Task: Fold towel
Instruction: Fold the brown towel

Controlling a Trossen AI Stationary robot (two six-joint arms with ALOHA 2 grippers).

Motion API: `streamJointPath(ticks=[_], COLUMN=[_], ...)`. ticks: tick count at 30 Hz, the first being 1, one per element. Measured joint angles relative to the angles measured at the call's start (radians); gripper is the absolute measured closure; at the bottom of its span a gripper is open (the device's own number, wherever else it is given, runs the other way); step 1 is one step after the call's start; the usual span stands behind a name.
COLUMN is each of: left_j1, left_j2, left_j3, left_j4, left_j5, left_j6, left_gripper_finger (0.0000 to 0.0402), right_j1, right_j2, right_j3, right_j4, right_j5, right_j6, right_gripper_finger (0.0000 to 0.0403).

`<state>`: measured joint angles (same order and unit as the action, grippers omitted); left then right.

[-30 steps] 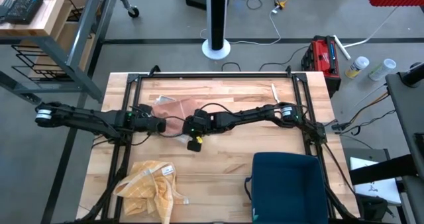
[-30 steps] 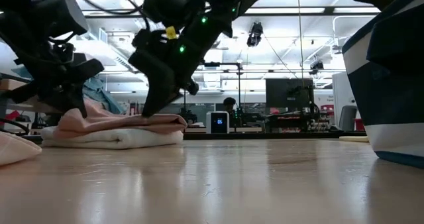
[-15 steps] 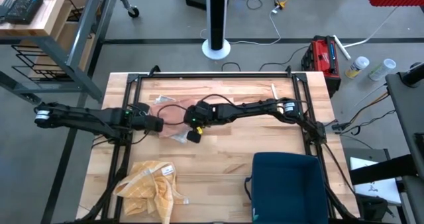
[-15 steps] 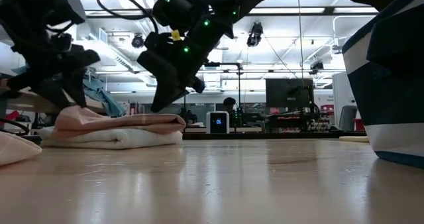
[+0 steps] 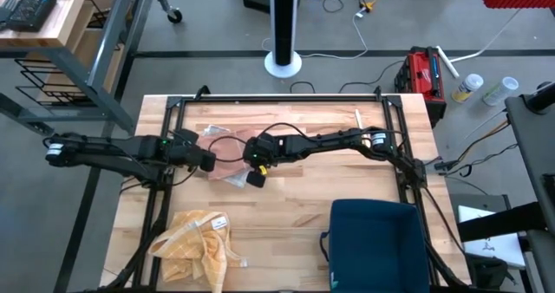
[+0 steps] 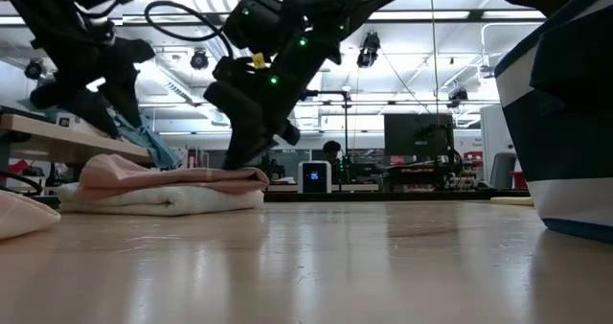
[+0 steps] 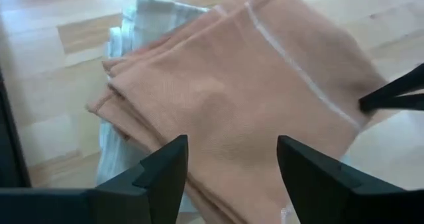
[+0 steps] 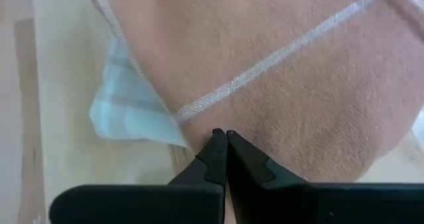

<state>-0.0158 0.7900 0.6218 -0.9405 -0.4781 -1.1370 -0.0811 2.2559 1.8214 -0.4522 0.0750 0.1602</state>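
Observation:
A pink towel (image 5: 227,170) lies folded on a pale blue-green cloth (image 7: 142,25) on the wooden table, left of its middle. My left gripper (image 7: 228,177) hangs open above the towel's left end, with nothing between its fingers; the low view shows it raised clear (image 6: 115,113). From the right, my right gripper (image 8: 222,141) is shut, its tips down on the pink towel (image 8: 298,85) near its right edge. In the low view the folded stack (image 6: 172,182) rests flat on the table. My right gripper presses its shut fingertips (image 8: 215,151) on the top layer of the pink towel, close to the edge (image 8: 192,128) beside the white stripe. The fingers slant down from the table's right side. The towel lies flat on the pale cloth under them.
A crumpled yellow cloth (image 5: 195,241) lies near the table's front left. A dark blue bin (image 5: 377,241) stands at the front right. A black frame rail (image 5: 277,98) runs along the far edge, with rails down both sides.
My left gripper has opened, let go of the towel's left end and risen clear of it. My right gripper has stayed shut and shifted a little toward the table's far edge. The towel stays folded and flat.

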Motion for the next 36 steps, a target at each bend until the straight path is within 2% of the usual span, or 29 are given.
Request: streamJointPath(ticks=[6,12,18,21,28,33,36], left_j1=[0.0,0.001,0.001,-0.003,-0.021,-0.071,-0.119], left_j2=[0.122,0.252,0.263,0.237,0.224,0.247,0.271], left_j3=[-0.07,-0.078,-0.021,0.026,0.063,0.028,-0.002], left_j4=[0.076,-0.059,-0.132,-0.117,0.113,0.274,0.306], left_j5=[-0.002,-0.032,-0.041,-0.043,-0.011,-0.158,-0.193], left_j6=[-0.012,-0.09,-0.058,-0.02,0.147,0.088,0.078], left_gripper_finger=[0.0203,0.0237,0.0263,0.0273,0.0285,0.0282,0.0283], right_j1=[0.0,0.0,0.004,0.006,0.006,0.007,0.011], right_j2=[0.0,0.0,-0.001,-0.003,-0.014,-0.044,-0.066], right_j3=[-0.025,-0.056,-0.063,-0.063,-0.062,-0.062,-0.062], right_j4=[0.007,-0.018,-0.04,-0.037,-0.002,-0.018,-0.013], right_j5=[0.0,-0.026,-0.031,-0.031,-0.03,-0.023,-0.022], right_j6=[0.01,0.025,0.039,0.04,0.023,0.038,0.027], right_gripper_finger=[0.0403,0.0403,0.0403,0.0403,0.0403,0.0403,0.0403])
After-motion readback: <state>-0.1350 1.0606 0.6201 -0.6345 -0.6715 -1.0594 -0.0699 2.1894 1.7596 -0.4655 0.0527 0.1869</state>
